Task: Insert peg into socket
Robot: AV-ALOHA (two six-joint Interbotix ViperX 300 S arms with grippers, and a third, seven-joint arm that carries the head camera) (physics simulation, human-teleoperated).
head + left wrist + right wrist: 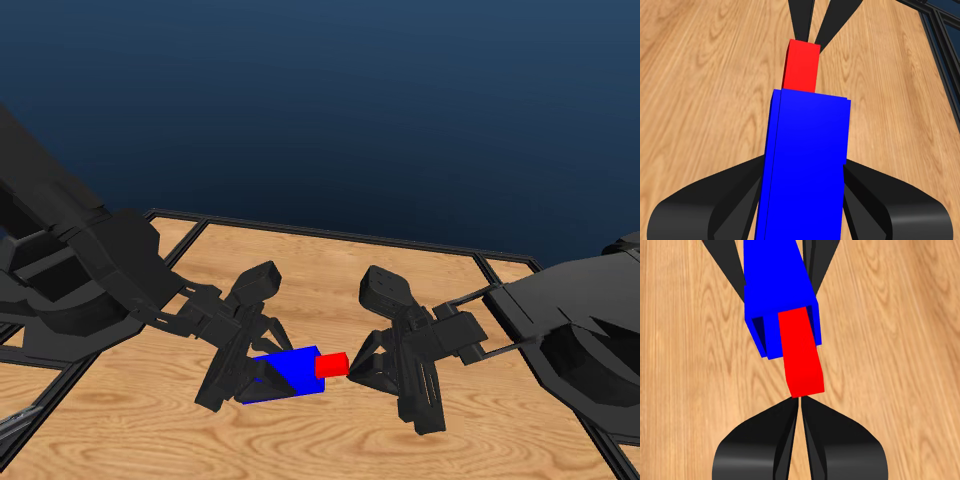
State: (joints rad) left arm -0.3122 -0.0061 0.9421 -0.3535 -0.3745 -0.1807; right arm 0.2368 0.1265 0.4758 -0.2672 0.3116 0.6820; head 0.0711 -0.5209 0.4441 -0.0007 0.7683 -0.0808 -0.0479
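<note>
The socket [288, 373] hangs above the worktop [330, 270] just below the middle of the head view, clamped between the jaws of the left gripper [262, 372]; it is held level with its hollow end turned toward 3 o'clock, which I judge is so that the mouth meets the peg [331, 365] straight on. The peg is already partly inside; only a short red stub shows at the socket's 3 o'clock end, and the right wrist view shows the peg [800, 357] entering the opening of the socket [777, 285] off-centre, with a gap left along one inner wall. The right gripper [350, 374] sits at the peg's free end; in its own wrist view the jaws look nearly closed together just behind the end of the peg, and I cannot tell whether they pinch its tip or only press against it. The left arm reaches in from 9 o'clock, sloping down, wrist bent toward the centre; the right arm mirrors it from 3 o'clock. In the left wrist view the socket [805, 165] fills the space between the jaws, the peg [801, 66] jutting out beyond it. Judging by the stub, the insertion is well advanced.
</note>
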